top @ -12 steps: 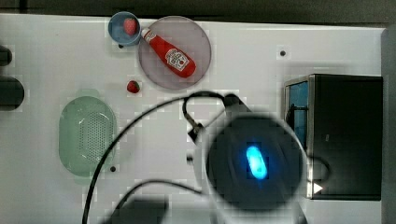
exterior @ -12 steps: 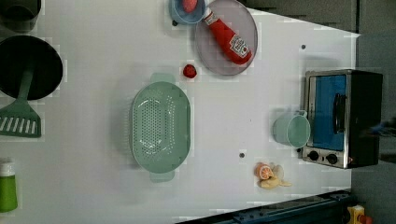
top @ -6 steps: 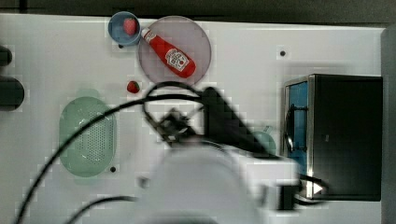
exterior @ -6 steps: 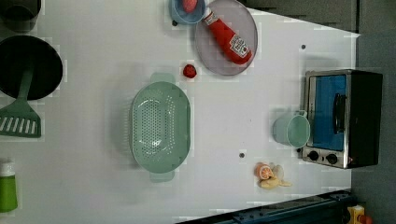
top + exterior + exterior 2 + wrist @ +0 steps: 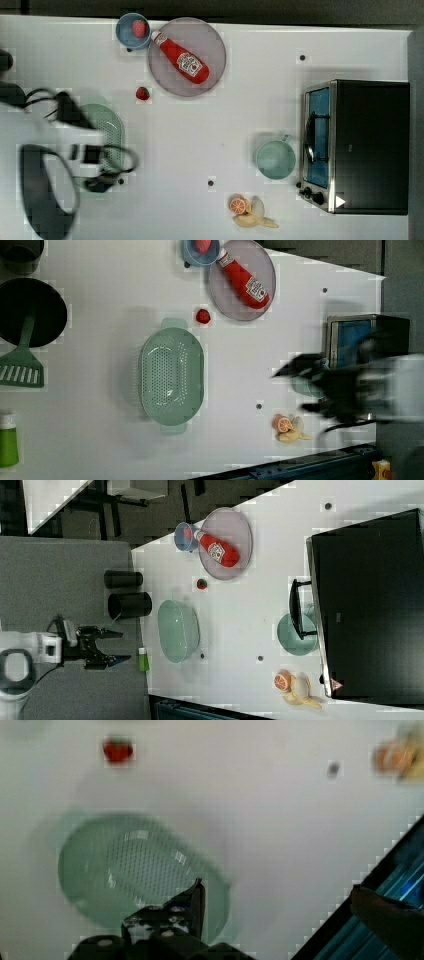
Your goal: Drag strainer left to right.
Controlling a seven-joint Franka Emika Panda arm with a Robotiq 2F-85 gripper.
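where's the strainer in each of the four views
Top view: strainer at the top view's left, partly under the arm.
Left view: left of centre, fully visible.
Right view: centre-left, near the table edge.
Wrist view: fills the lower left.
Shared landmark: the loose strawberry beside one end.

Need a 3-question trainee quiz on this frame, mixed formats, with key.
1. True or false: the pale mint-green oblong plastic strainer holds a strawberry.
2. What lies on the grey round plate? A) banana B) red ketchup bottle C) spatula
3. Fill in: the round teal mug stands beside the black toaster ____.

Key: 1 false; 2 B; 3 oven.
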